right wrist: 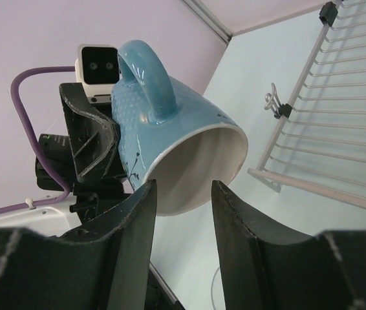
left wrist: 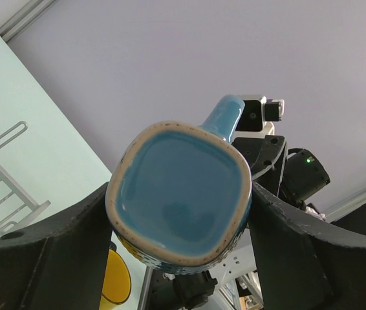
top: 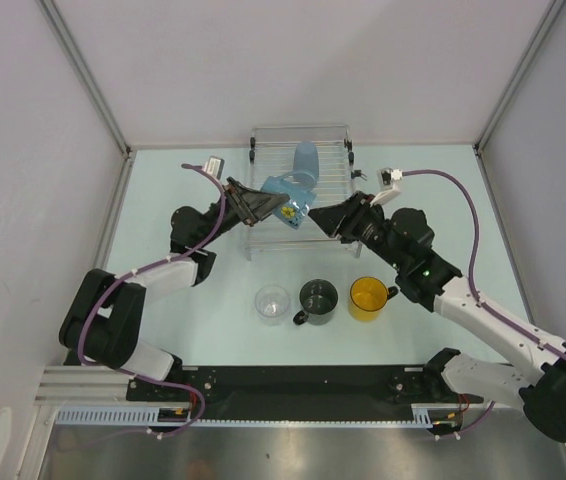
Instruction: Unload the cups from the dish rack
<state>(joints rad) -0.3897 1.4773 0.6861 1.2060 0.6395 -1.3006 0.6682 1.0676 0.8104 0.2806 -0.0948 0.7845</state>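
Blue handled mug [left wrist: 180,194]: glossy glaze, rounded-square base.

We count one yellow mug [top: 368,298], one dark grey mug [top: 318,299], one clear glass tumbler [top: 273,303], one blue handled mug [top: 291,200] and one pale blue handleless cup [top: 306,160]: five in all, plus one silver wire dish rack [top: 331,175].

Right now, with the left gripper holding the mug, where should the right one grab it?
The rim, from the open-mouth side. The mug lies tilted with its mouth facing the right gripper; the left gripper clamps the body near the base, and the handle is on the far side. One finger inside, one outside, looks best.
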